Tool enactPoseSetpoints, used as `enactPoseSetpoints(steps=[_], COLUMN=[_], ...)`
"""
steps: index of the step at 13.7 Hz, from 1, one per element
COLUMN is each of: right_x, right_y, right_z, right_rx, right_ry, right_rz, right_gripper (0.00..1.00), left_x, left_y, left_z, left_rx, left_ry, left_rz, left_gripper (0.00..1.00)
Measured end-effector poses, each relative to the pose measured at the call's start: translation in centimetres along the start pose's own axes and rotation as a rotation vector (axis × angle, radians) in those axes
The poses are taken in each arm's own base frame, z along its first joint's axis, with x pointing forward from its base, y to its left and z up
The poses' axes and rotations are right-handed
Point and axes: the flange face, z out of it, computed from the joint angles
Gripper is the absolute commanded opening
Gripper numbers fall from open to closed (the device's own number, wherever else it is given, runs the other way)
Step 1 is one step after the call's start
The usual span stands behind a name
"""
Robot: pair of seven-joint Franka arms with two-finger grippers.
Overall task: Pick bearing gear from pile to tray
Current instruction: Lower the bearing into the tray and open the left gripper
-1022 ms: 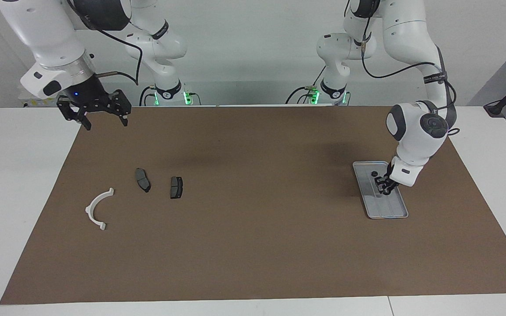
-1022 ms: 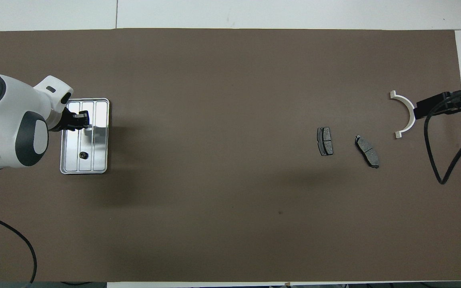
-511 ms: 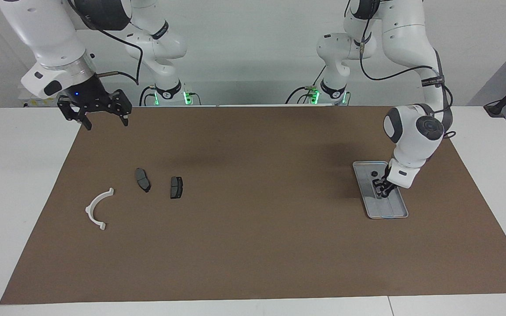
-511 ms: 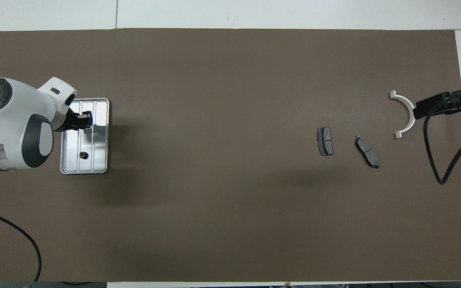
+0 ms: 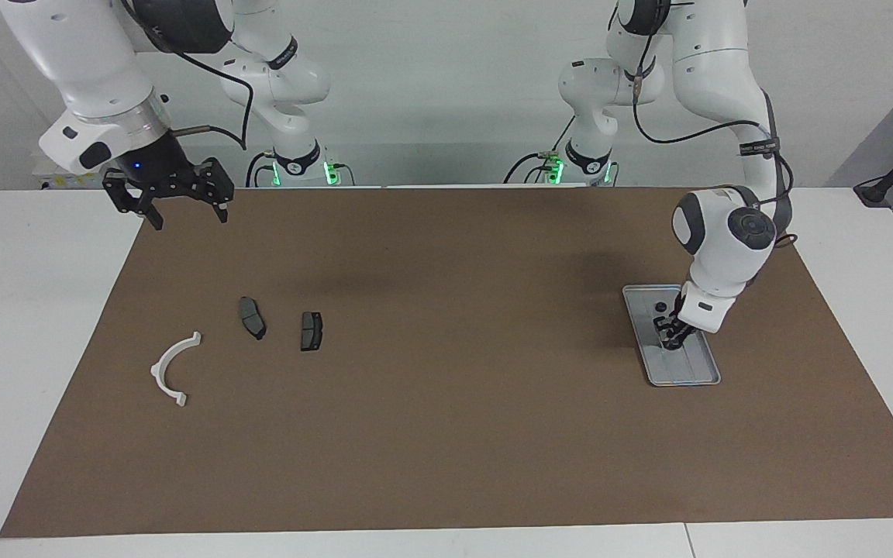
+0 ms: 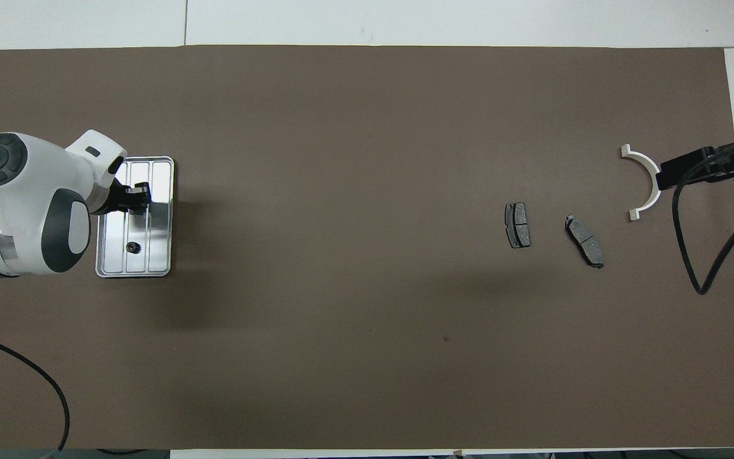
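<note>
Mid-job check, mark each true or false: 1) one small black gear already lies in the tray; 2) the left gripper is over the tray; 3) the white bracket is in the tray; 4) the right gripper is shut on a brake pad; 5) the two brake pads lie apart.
1) True: a small black gear lies in the tray.
2) True: the left gripper is low over the tray.
3) False: the white bracket lies on the mat at the right arm's end.
4) False: the right gripper waits in the air, open and empty.
5) True: the brake pads do not touch.
</note>
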Motion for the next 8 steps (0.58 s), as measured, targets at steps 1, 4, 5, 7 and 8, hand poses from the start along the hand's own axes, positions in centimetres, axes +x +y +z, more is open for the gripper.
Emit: enactPoseSetpoints(steps=[1,4,5,7,8], right_x=[0.0,0.0,0.0,0.0,0.0], right_y=[0.0,-0.1,-0.1,-0.1,-0.1], right_z=[0.0,0.0,0.0,0.1,0.1], right_rx=[0.000,0.000,0.000,0.000,0.000], right_ry=[0.000,0.000,0.000,-0.001,-0.002], right_rz=[0.000,-0.002,-0.002,-0.002,-0.002], right_gripper=[1.00,1.00,1.00,1.00,1.00], left_x=[-0.2,-0.3,-0.3,0.0,0.5], left_y=[0.0,0.0,-0.1,0.1,0.1], left_z=[0.3,0.5,0.5,-0.4,-1.8], left_rx=[-0.001,-0.004,-0.004,-0.002,0.001], left_ry=[0.006,0.018,0.018,0.006,-0.009], left_rz=[0.000,0.000,0.000,0.002,0.000], left_gripper=[0.47,1.00,1.00,1.00,1.00])
